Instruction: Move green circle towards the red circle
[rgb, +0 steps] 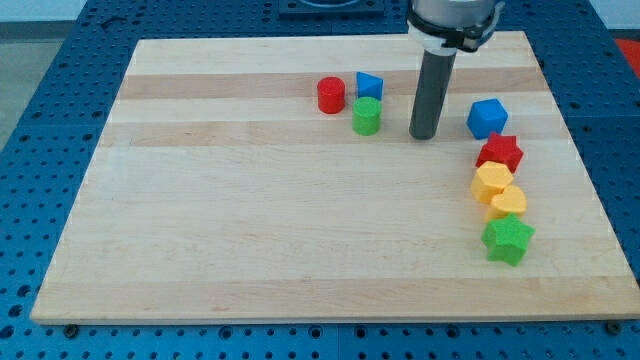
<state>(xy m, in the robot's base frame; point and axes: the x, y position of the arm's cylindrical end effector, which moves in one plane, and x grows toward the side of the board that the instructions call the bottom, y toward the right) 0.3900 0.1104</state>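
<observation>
Standing upright, my tip (424, 135) right of green circle (367, 116)

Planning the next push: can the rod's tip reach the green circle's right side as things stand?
Probably yes. My tip sits on the view's right of the green circular block, with only bare wooden board between them; the blue cube lies to the tip's right.

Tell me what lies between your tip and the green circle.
Nothing: in the camera view only bare board separates my tip from the green circle, which sits to the tip's left, near the red circle.
</observation>
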